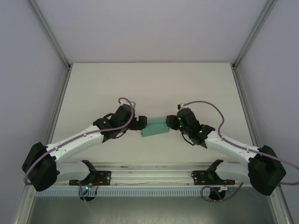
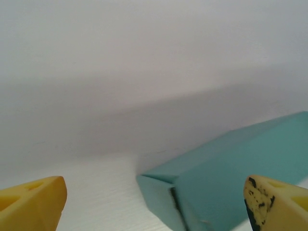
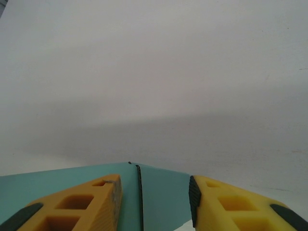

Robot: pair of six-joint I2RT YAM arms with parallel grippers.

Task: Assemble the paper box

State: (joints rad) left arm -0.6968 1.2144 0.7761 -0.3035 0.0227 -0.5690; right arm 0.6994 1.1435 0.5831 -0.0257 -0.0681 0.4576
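White table (image 1: 140,84), top view: teal paper box (image 1: 154,127) is at centre, between left gripper (image 1: 139,123) and right gripper (image 1: 173,122). Left wrist view: jaws wide apart, box end between them. Right wrist view: jaws clamped on box end.

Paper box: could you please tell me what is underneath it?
The white table shows all around the paper box; the patch directly beneath, and whether box and table touch, is covered by the box itself.
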